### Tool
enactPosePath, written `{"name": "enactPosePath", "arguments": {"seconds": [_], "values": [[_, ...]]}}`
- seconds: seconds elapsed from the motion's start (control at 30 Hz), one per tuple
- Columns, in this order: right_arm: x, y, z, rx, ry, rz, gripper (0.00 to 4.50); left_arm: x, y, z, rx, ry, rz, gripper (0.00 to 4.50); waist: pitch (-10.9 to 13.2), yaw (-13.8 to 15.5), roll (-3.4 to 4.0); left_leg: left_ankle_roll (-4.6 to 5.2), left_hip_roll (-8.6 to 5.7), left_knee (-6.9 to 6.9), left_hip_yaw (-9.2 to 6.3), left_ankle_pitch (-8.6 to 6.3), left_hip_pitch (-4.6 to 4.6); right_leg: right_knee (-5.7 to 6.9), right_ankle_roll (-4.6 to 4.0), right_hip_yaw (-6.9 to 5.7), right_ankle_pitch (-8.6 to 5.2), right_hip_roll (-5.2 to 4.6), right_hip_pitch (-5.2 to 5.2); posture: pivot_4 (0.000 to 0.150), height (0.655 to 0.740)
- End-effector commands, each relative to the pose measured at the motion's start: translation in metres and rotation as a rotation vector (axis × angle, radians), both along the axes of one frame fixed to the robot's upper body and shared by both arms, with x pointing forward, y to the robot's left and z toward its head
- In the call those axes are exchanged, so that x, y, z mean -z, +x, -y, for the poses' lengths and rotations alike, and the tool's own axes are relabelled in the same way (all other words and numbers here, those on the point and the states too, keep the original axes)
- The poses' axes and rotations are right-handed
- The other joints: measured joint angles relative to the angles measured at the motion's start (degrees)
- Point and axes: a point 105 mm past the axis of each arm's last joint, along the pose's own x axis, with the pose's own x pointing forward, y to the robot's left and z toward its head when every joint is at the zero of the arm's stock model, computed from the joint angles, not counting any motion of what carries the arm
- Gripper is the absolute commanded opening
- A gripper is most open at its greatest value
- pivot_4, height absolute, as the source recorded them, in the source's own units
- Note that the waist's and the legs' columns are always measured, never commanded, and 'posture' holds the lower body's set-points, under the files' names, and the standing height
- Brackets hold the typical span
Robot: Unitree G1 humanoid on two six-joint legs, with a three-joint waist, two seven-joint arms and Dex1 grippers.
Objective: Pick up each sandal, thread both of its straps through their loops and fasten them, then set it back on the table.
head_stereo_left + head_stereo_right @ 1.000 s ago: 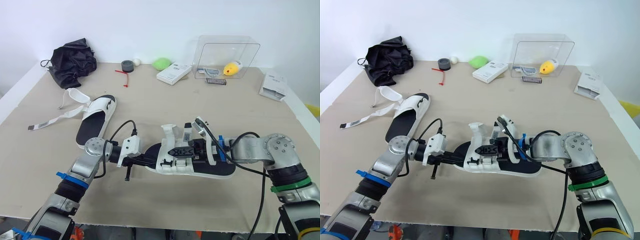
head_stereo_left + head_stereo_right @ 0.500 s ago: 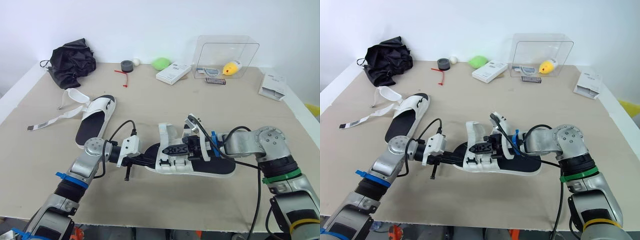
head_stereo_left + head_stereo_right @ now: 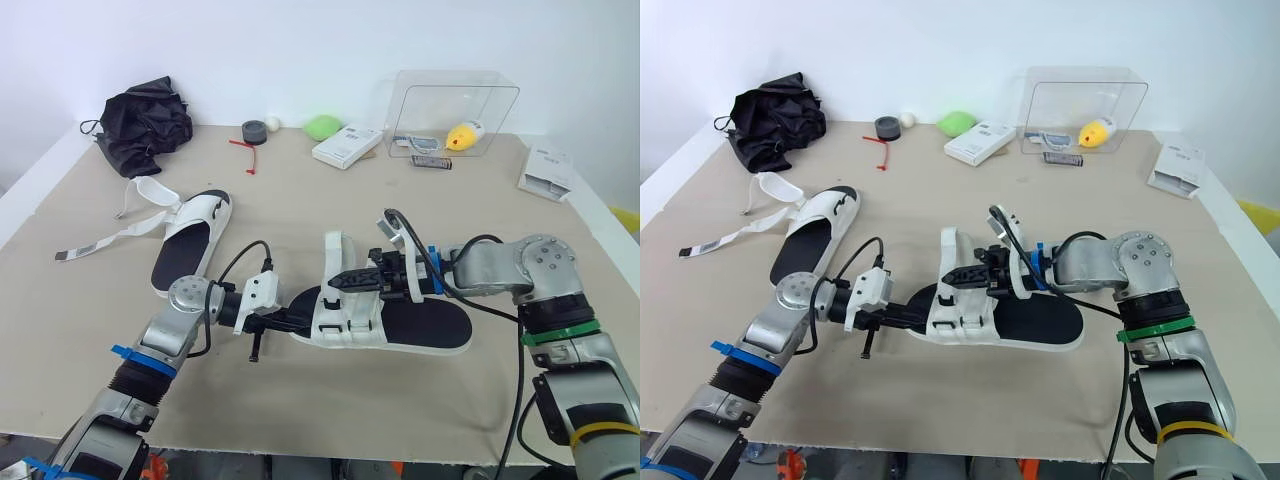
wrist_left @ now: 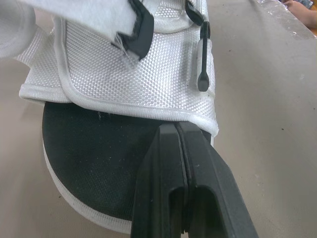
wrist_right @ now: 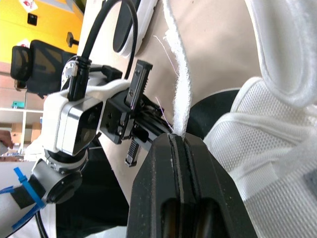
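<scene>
A white sandal with a black sole [image 3: 420, 326] lies mid-table. My left gripper [image 3: 300, 322] is shut on its toe end; in the left wrist view the closed fingertips [image 4: 174, 133] pinch the white edge of the upper [image 4: 129, 74] over the sole. My right gripper [image 3: 347, 281] is shut on one white strap [image 3: 334, 252] and holds it upright above the sandal; in the right wrist view the strap [image 5: 181, 94] rises from between the closed fingers. A second sandal [image 3: 190, 246] lies at the left, its loose straps [image 3: 130, 215] spread on the table.
Along the back edge are a black cloth bundle [image 3: 145, 125], a tape roll [image 3: 255, 131], a green object [image 3: 322, 127], a white box [image 3: 347, 147] and a clear plastic container [image 3: 455, 110]. A white packet [image 3: 547, 172] lies at the far right.
My right gripper has risen and pulled the already partly raised strap a little higher. The left gripper has stayed on the toe end.
</scene>
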Motion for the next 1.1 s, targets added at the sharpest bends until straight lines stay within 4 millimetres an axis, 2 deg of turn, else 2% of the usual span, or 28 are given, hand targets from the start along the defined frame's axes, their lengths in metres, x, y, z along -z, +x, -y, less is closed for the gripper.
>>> {"name": "enactPosePath", "arguments": {"seconds": [0.03,0.37,0.5,0.63,0.9,1.1], "values": [[-0.003,-0.006,-0.001,-0.028,0.037,0.008,0.05,0.040,-0.018,-0.006,0.014,0.104,-0.138,0.00,0.00,0.00,0.00,0.00,0.00,0.00,-0.01,0.00,0.00,0.00,0.00,0.00,0.00,0.00,0.00,0.150,0.7400],[-0.005,-0.011,-0.010,-0.056,0.048,0.029,0.05,0.041,-0.019,-0.004,0.016,0.100,-0.140,0.00,-0.01,-0.01,0.02,0.00,0.00,-0.01,0.00,0.00,0.01,0.00,0.00,0.00,0.00,0.01,0.00,0.150,0.7400],[-0.020,-0.007,-0.009,-0.076,0.060,0.057,0.05,0.042,-0.020,-0.003,0.019,0.098,-0.143,0.00,0.00,-0.02,0.05,0.00,0.00,-0.01,0.03,0.00,0.00,0.00,0.00,0.01,0.00,0.00,-0.01,0.150,0.7400],[-0.020,-0.008,-0.009,-0.093,0.055,0.054,0.05,0.043,-0.021,-0.002,0.017,0.096,-0.145,0.00,-0.01,0.02,0.04,0.00,0.00,-0.01,0.00,0.00,0.00,0.00,0.00,-0.01,0.00,0.00,-0.01,0.150,0.7400],[0.005,-0.014,-0.001,-0.053,0.007,0.000,0.05,0.045,-0.022,-0.002,0.012,0.096,-0.150,0.00,-0.03,0.00,0.08,0.00,-0.01,-0.01,0.03,0.00,-0.01,0.00,0.00,0.00,0.00,-0.03,-0.01,0.150,0.7400],[0.002,-0.002,0.002,0.004,0.008,-0.012,0.05,0.044,-0.022,-0.003,0.015,0.100,-0.150,0.00,-0.06,-0.01,0.14,0.00,0.00,-0.01,0.03,0.00,0.01,0.00,0.00,0.01,0.00,0.01,-0.01,0.150,0.7400]]}}
